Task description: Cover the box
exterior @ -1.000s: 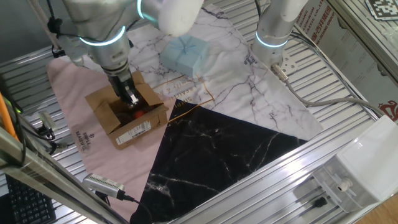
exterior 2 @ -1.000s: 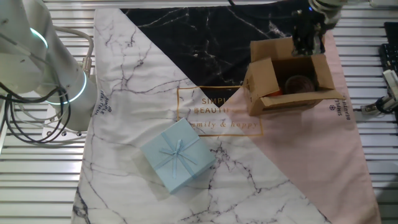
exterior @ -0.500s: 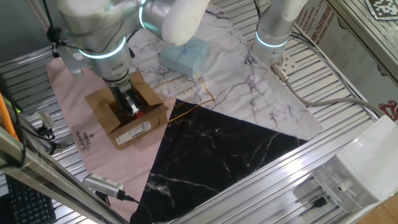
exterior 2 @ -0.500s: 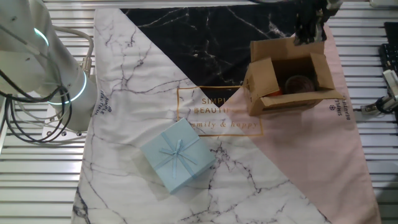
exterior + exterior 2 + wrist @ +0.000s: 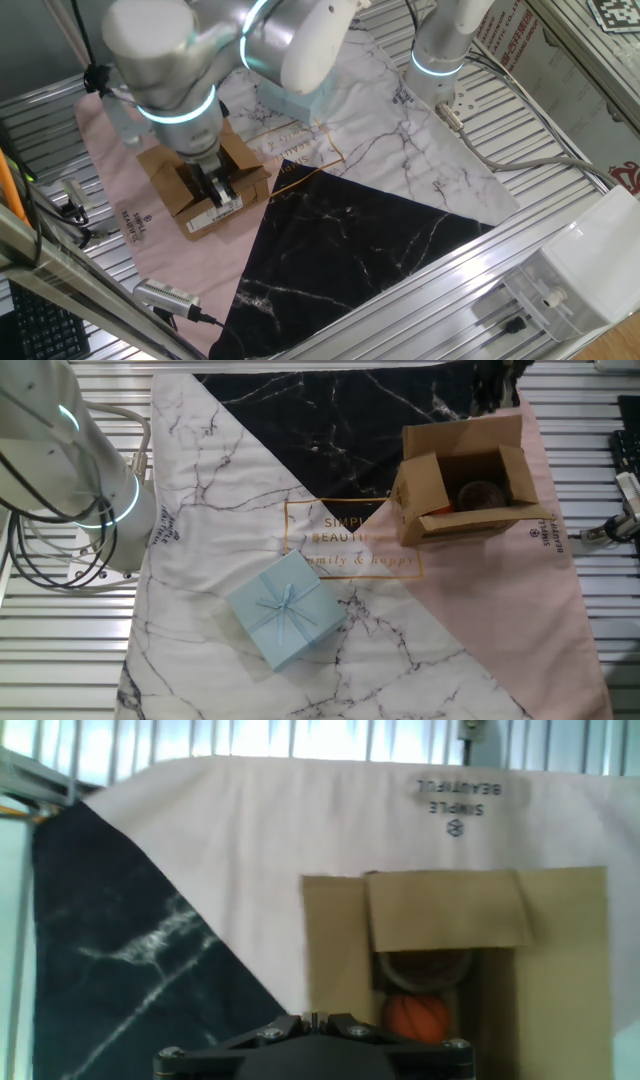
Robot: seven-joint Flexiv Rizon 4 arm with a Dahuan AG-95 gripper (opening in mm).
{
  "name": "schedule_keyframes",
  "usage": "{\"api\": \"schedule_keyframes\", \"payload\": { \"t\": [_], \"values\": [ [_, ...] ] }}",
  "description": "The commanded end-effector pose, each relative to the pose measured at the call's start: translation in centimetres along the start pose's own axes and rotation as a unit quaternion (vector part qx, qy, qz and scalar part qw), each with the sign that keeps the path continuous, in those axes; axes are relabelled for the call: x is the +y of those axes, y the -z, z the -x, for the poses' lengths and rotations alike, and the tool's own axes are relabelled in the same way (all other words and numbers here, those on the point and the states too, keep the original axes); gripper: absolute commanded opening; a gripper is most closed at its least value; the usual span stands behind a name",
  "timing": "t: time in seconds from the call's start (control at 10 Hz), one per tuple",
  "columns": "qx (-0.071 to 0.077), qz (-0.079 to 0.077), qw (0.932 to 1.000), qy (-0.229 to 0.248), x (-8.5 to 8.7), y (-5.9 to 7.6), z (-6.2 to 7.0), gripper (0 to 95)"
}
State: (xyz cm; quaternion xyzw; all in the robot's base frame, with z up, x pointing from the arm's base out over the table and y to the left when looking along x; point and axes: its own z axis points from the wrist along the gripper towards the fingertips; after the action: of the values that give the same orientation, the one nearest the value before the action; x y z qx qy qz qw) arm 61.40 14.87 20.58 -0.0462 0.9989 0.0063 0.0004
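Pink cloth [image 5: 520, 600] borders the open box [image 5: 465, 485] on most sides.

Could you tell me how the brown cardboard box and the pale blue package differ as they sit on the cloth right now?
The brown cardboard box is open, its flaps spread, with round things visible inside; the pale blue package is closed and tied with a bow. The box is plain brown card with a white label; the package is a uniform light blue. The box sits on the pink part of the cloth, the package on the white marbled part. Both rest flat on the cloth, untouched by the hand.
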Motion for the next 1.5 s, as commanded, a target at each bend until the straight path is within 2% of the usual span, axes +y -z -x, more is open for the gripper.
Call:
{"api": "schedule_keyframes", "payload": {
  "t": [0.1, 0.4, 0.7, 0.9, 1.5],
  "values": [
    [-0.002, 0.0, 1.0, -0.002, 0.4, -0.2, 0.1, 0.0],
    [-0.002, -0.001, 1.0, -0.005, 1.0, -0.8, 0.2, 0.0],
    [-0.008, -0.002, 1.0, -0.004, 1.0, -2.2, -0.8, 0.0],
    [-0.007, -0.003, 1.0, -0.003, 1.1, -2.3, -1.2, 0.0],
    [-0.006, -0.003, 1.0, -0.004, 1.1, -2.5, -1.3, 0.0]
  ]
}}
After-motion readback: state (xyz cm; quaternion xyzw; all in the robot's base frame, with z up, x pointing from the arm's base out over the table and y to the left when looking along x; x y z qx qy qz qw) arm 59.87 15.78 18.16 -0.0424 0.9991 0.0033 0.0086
